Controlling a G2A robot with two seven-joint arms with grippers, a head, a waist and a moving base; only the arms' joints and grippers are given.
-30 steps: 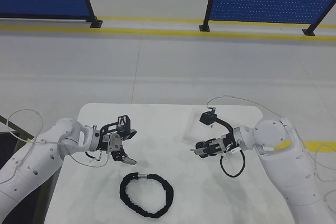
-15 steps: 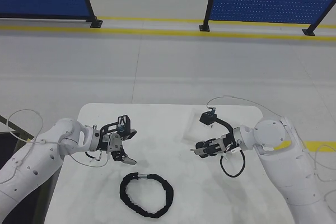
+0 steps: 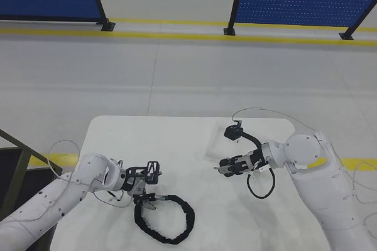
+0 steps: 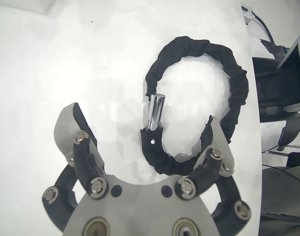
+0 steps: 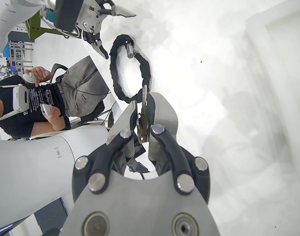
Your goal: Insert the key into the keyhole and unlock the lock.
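- The left end effector [image 4: 142, 112] hangs over the near left part of the white counter [image 3: 176, 135], its two fingers [image 4: 76, 119] spread wide and holding nothing. One finger stands over bare counter outside the loop, and the other stands over the black sleeve on the loop's near side.
- Between those spread fingers lies the silver cylinder [image 4: 156, 111] of the lock [image 3: 187, 216], a chain in a black fabric sleeve. The chain lies flat in a closed ring close to the counter's near edge. The cylinder joins the ring's two ends on the side nearest the left arm. Whether the fingers touch the sleeve cannot be told.
- A low white rectangular block [image 3: 208, 145] rests farther back on the counter, between the two arms and well apart from the lock.
- The key [image 5: 144, 96] is pinched by its head, with its slim metal blade jutting past the fingertips. In the right wrist view the blade lines up roughly with the black ring beyond it. The key is held off the counter, well to the right of the lock and clear of the cylinder.
- The right end effector [image 3: 223, 168] is clamped down on that key with its fingers drawn nearly together. It is poised above the counter's right half, just in front of the white block.
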